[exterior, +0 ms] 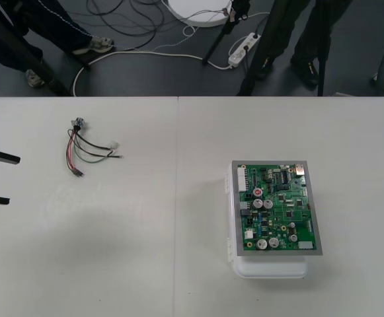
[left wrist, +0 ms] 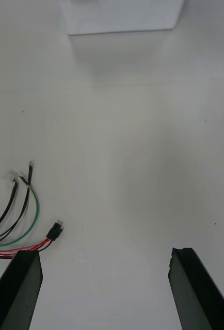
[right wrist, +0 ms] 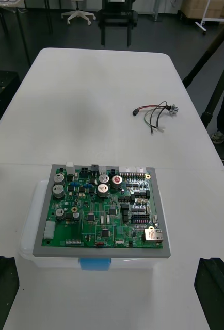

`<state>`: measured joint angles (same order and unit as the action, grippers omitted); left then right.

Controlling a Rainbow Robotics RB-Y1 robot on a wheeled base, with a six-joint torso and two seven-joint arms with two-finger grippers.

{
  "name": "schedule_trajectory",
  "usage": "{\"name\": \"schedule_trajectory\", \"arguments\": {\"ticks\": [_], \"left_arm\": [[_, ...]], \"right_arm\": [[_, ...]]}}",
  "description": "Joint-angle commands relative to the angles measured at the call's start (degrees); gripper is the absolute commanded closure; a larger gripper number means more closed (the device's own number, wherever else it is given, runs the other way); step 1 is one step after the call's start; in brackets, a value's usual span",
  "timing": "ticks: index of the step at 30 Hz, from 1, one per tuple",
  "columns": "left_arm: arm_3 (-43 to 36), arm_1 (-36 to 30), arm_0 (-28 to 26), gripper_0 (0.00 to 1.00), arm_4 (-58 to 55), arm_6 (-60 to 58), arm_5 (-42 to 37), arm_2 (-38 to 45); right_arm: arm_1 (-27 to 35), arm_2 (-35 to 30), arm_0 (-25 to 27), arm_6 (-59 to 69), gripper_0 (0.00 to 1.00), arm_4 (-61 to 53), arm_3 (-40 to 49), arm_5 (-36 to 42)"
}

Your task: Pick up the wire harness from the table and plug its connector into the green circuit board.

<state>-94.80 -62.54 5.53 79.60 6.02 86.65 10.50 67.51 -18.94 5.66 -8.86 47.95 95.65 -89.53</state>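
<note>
Lying at the upper left of the light counter (exterior: 145, 264), the harness (exterior: 79, 150) of thin red, black and green wires is likely handling light and limp; its round metal socket (exterior: 77, 173) is offering the firmest hold. Near it the left hand (exterior: 12, 179) is partly open, and facing the green circuit board (exterior: 277, 208) the right hand (right wrist: 108, 260) is standing wide open, both empty.

bright even light, soft shadow (faint) on table (exterior: 99, 218)

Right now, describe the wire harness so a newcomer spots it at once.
On the plain light table, look to the robot's left half, away from the green circuit board. Near the far edge lies the small wire harness: thin red, black and green wires between a round metal socket and a small black plug.
</note>
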Motion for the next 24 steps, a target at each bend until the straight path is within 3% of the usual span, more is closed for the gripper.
{"name": "schedule_trajectory", "arguments": {"ticks": [1,15,22,24], "left_arm": [[0.0,-6.7,3.1,0.28,1.3,9.6,-11.3,-7.0],[0.0,-12.4,8.9,0.28,12.5,19.9,-39.1,-23.4],[0.3,-14.1,14.8,0.28,20.0,20.0,-52.8,-34.2],[1.9,-14.0,18.6,0.28,21.7,20.1,-55.5,-39.1]], "right_arm": [[0.0,0.4,0.1,-0.2,0.00,-0.8,1.0,-0.5],[0.0,0.4,0.1,-0.2,0.00,-0.8,1.0,-0.5],[-0.8,2.3,1.9,-0.3,0.00,0.3,0.2,-0.5],[-0.4,2.9,1.8,-0.4,0.00,0.4,-0.1,-0.5]]}}
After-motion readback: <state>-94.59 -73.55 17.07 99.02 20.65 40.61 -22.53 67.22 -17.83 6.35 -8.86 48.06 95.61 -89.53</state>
